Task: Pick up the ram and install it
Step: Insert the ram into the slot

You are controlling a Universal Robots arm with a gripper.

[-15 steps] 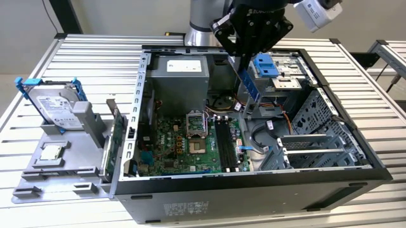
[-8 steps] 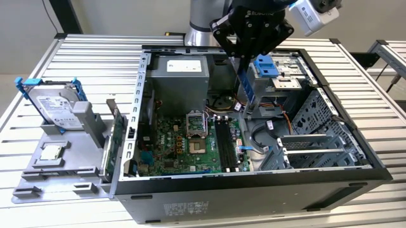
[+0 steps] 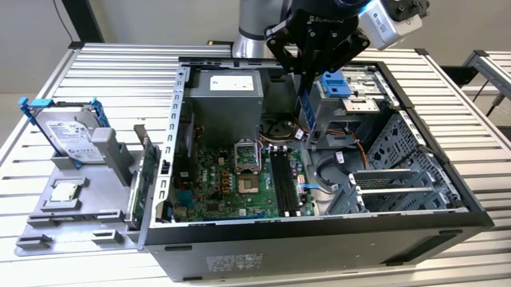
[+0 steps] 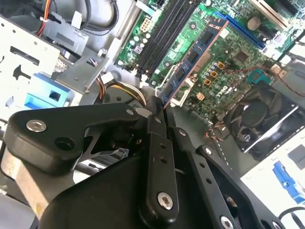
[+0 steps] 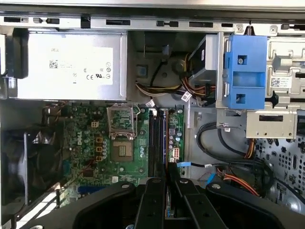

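Blue and thin, the ram (image 3: 306, 110) hangs lengthwise down into the open case (image 3: 319, 236). Its upper end is pinched in the end effector (image 3: 307, 72), whose fingers are closed flat against its two faces. That end grip probably keeps the fingers clear of the case walls. The ram is not yet seated and hovers near the black slots (image 3: 281, 179). There is one ram and one end effector. On the desk (image 3: 119, 60), a grey tray (image 3: 80, 212) carries one hard drive (image 3: 68, 134) and one processor chip (image 3: 64, 192).
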